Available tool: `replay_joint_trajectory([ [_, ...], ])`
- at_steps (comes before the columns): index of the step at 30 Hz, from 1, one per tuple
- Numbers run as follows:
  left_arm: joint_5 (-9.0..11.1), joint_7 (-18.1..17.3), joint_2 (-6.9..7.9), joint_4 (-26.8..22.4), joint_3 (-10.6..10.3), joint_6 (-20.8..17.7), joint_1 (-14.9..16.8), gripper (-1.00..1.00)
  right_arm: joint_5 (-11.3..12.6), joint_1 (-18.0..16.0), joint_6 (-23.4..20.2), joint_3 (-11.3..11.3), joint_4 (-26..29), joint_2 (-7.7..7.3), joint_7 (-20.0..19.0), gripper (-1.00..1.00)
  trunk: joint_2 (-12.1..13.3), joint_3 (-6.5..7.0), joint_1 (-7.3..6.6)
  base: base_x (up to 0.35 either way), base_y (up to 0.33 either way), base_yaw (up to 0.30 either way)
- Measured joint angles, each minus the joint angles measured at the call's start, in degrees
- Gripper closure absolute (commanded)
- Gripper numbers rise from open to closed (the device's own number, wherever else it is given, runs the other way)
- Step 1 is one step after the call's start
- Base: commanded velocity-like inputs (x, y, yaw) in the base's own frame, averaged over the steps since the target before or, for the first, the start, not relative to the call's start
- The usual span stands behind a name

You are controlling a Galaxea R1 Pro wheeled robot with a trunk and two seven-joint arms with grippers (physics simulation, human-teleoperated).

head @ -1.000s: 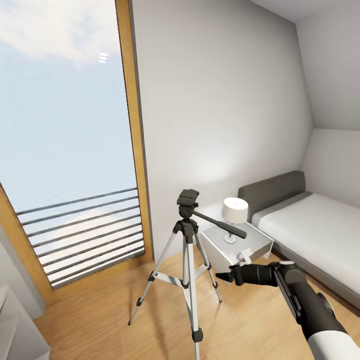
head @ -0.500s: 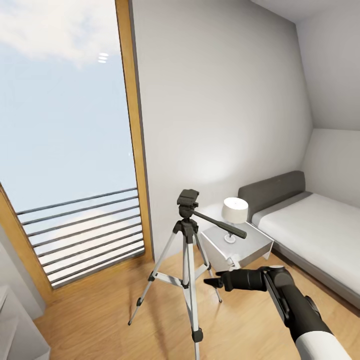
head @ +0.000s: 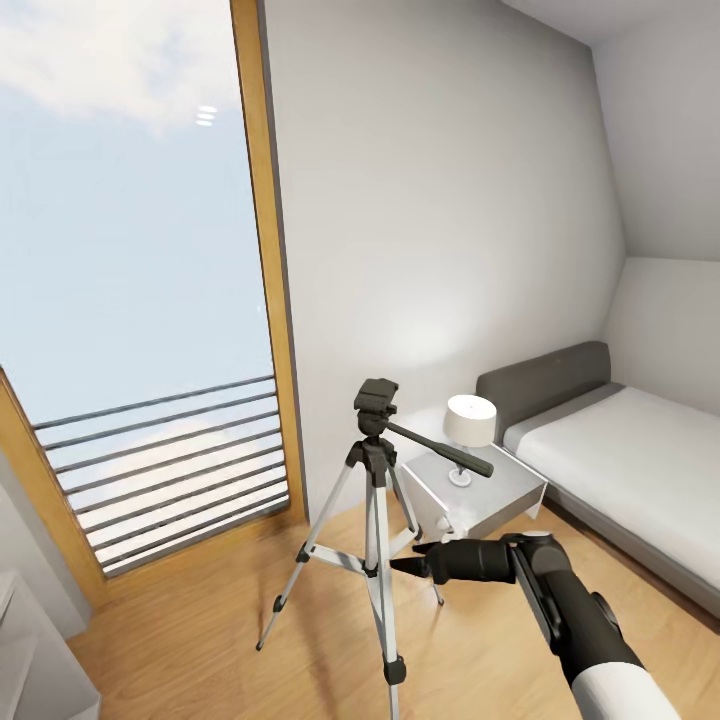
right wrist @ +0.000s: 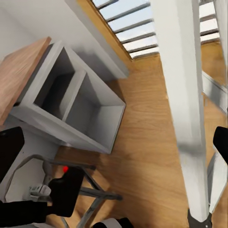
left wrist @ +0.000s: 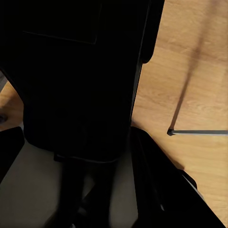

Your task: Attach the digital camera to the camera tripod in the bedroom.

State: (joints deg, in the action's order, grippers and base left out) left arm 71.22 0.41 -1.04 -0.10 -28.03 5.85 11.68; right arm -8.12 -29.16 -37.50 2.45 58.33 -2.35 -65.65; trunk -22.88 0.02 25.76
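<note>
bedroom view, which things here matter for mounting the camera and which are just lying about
For the job:
- tripod, standing on the wood floor
- camera, black with a red spot
- right gripper, reaching toward the tripod

Just about:
- nightstand
- lamp on it
- bed
- window
- white shelf unit

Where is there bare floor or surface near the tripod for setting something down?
Bare plank floor lies between the window and the camera tripod. It is crowded between the tripod and nightstand, where the right tool reaches in; the lamp occupies the nightstand's back.
</note>
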Motion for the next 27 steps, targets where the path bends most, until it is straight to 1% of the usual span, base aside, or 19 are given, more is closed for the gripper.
replay_joint_trajectory([
  [1, 0.00, 0.00, 0.00, 0.00, -0.02, 0.00, 0.00, 1.00, -0.01, 0.00, 0.00, 0.02, -0.01, 0.49, 0.09, -1.00, 0.00, 0.00, 0.00, 0.000, 0.000, 0.000],
  [7, 0.00, 0.00, 0.00, 0.00, -0.02, 0.00, 0.00, 1.00, 0.00, 0.01, -0.06, 0.01, -0.20, 1.41, 1.02, -1.00, 0.00, 0.00, 0.00, 0.000, 0.000, 0.000],
  [9, 0.00, -0.01, 0.00, 0.00, -0.03, 0.00, 0.00, 1.00, -0.02, 0.02, -0.02, 0.02, -0.56, 2.26, 2.26, -1.00, 0.00, 0.00, 0.00, 0.000, 0.000, 0.000],
  [10, -0.01, -0.03, -0.04, 0.01, -0.05, 0.00, 0.01, 1.00, 0.31, 0.02, 0.81, -0.06, -0.84, 4.76, 5.37, -1.00, 0.00, 0.00, 0.00, 0.000, 0.000, 0.000],
  [12, 0.00, -0.03, -0.05, 0.00, -0.04, 0.00, 0.00, 1.00, 0.40, 0.03, 1.98, 0.00, -0.93, 6.45, 7.42, -1.00, 0.00, 0.00, 0.00, 0.000, 0.000, 0.000],
  [14, 0.00, -0.02, -0.07, 0.00, -0.04, 0.00, 0.00, 1.00, 0.52, 0.02, 3.38, 0.04, -1.01, 7.76, 9.37, -1.00, 0.00, 0.00, 0.00, 0.000, 0.000, 0.000],
  [15, 0.00, -0.03, -0.08, 0.00, -0.04, 0.00, 0.00, 1.00, 0.59, 0.02, 4.78, 0.06, -1.18, 8.66, 10.88, -1.00, 0.00, 0.00, 0.00, 0.000, 0.000, 0.000],
  [17, -0.02, -0.04, -0.08, 0.00, -0.04, 0.00, 0.00, 1.00, 0.64, 0.01, 6.05, 0.04, -1.54, 9.25, 11.99, -1.00, 0.00, 0.00, 0.00, 0.000, 0.000, 0.000],
  [21, -0.07, -0.07, -0.09, 0.00, -0.04, 0.00, 0.00, 1.00, 0.84, 0.02, 7.78, 0.12, -2.97, 9.96, 13.37, -1.00, 0.00, 0.00, 0.00, 0.000, 0.000, 0.000],
  [27, -0.14, -0.05, -0.09, -0.01, -0.04, 0.00, 0.00, 1.00, 0.88, 0.04, 8.86, 0.29, -4.12, 10.31, 14.20, -1.00, 0.00, 0.00, 0.00, 0.000, 0.000, 0.000],
])
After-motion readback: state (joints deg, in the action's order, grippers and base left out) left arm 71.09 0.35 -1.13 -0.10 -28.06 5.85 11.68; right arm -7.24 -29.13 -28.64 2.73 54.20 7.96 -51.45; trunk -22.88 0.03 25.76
